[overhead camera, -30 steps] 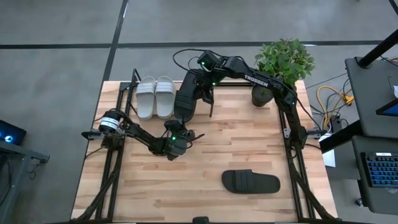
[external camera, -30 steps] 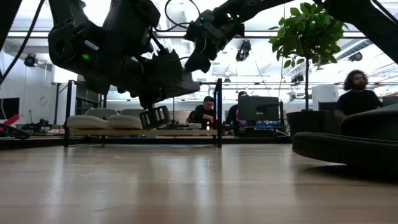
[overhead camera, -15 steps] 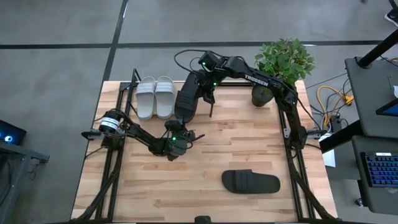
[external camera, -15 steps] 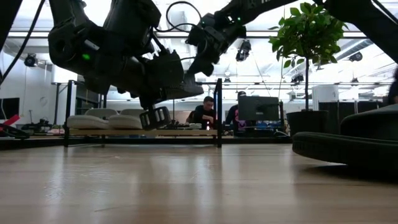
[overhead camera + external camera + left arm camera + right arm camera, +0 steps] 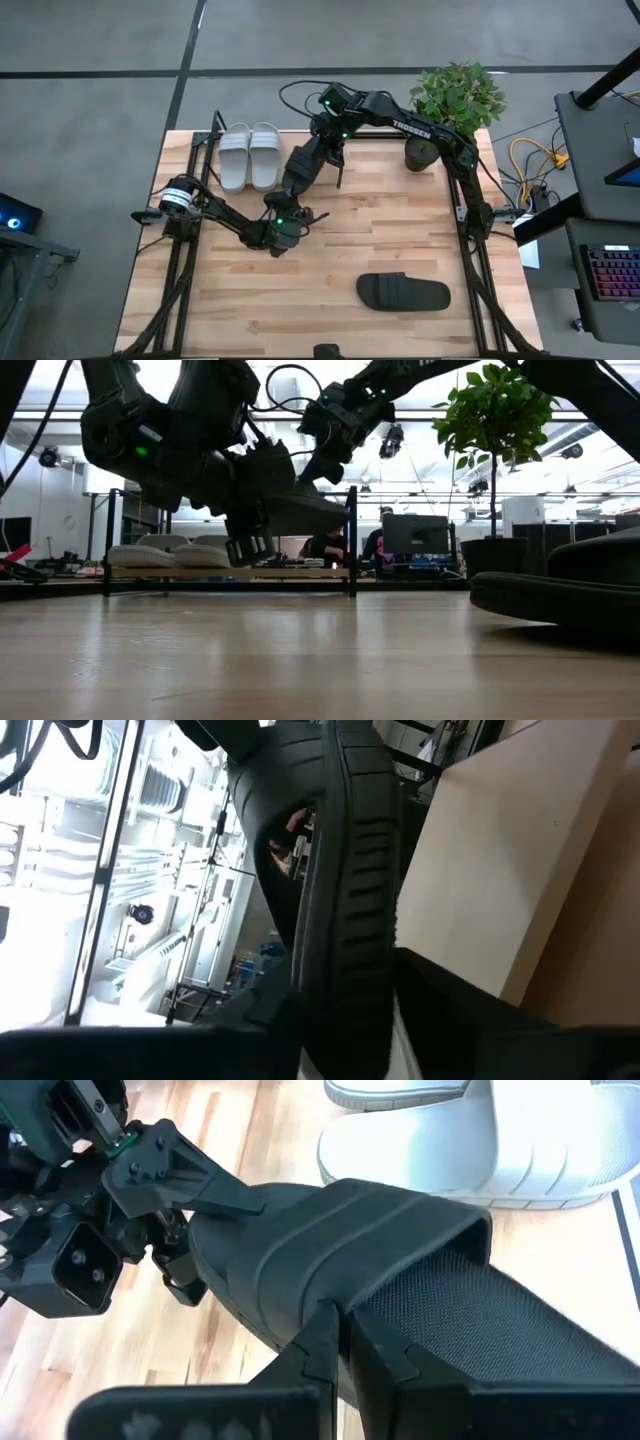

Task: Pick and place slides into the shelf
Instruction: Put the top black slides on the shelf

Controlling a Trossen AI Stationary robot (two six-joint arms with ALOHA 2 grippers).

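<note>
Right gripper pinching black slide strap, tilted at twelve o'clock beside shelf; left gripper parted below.

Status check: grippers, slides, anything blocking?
Right gripper shut on black slide beside shelf. Left gripper letting go. White pair shelved. Nothing blocking.

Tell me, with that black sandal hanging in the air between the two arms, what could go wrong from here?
The right gripper is pinching only the strap edge of the black slide, so the slide might slip or swing. The left gripper sits close under its lower end, so they may bump. The white slides already fill the left part of the shelf; a low pass could knock them.
</note>
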